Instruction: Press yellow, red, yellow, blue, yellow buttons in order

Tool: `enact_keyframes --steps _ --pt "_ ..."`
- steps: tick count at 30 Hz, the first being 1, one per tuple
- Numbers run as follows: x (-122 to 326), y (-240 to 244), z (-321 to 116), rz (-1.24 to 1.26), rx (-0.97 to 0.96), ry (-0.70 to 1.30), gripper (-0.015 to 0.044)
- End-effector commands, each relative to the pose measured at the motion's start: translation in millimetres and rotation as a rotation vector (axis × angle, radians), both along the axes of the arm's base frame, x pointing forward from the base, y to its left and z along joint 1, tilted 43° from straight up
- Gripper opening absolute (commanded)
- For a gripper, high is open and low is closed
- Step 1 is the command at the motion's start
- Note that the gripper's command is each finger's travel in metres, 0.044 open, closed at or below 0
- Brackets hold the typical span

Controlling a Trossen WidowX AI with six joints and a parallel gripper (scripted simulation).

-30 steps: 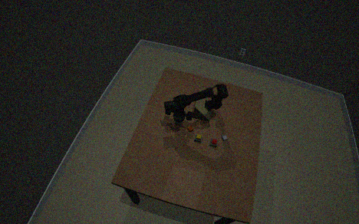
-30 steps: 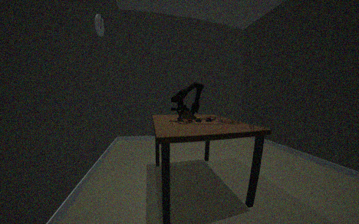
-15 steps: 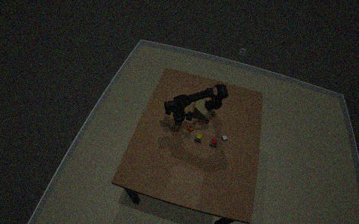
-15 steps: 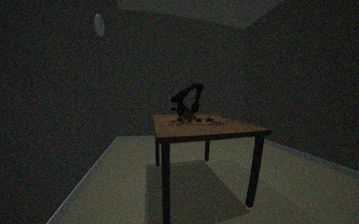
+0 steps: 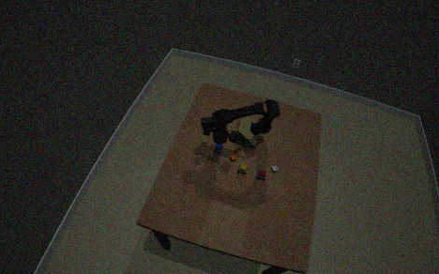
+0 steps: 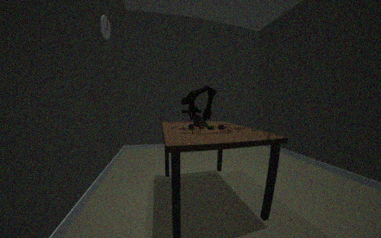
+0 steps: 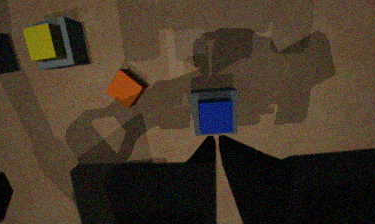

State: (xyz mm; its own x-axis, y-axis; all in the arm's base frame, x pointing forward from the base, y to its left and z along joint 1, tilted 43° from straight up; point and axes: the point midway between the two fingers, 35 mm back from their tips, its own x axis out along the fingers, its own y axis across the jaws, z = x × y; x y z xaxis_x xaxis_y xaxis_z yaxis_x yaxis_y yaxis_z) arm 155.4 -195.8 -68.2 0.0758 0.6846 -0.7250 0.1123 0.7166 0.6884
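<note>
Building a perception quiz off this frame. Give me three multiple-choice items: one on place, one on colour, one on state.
1. In the wrist view, where does the orange block lie?
A. Between the yellow button and the blue button
B. On top of the blue button
C. Right of the blue button

2. What colour is the button just ahead of the fingertips?
A. Red
B. Blue
C. Yellow

3. How is the gripper?
A. Wide open
B. Shut on the orange block
C. Shut, holding nothing

Answers:
1 A, the block lies apart from both, with the yellow button up-left and the blue button lower right.
2 B, the blue cap lies beyond the tips.
3 C, only a thin slit parts the fingers, nothing in it.
</note>
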Motion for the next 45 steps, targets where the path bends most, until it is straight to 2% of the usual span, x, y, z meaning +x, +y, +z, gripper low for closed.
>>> enact_keyframes --steps 1,6,8,14,18,26,32,45 --pt "-2.3 -31.1 28.5 -0.003 -0.031 -0.015 0.002" --pt "-0.4 -31.6 32.4 -0.004 -0.032 -0.015 0.002" --pt "17.3 -22.4 46.7 -0.006 -0.038 -0.013 0.002" --pt "87.0 44.4 116.0 -0.008 -0.035 -0.017 0.002" --pt "105.7 80.8 144.7 -0.003 -0.019 -0.02 0.002" --pt "106.1 82.2 143.3 -0.003 -0.019 -0.02 0.002" --pt "111.7 121.3 101.2 -0.003 -0.017 -0.022 0.002" --pt "113.5 131.6 89.8 -0.003 -0.017 -0.022 0.002"
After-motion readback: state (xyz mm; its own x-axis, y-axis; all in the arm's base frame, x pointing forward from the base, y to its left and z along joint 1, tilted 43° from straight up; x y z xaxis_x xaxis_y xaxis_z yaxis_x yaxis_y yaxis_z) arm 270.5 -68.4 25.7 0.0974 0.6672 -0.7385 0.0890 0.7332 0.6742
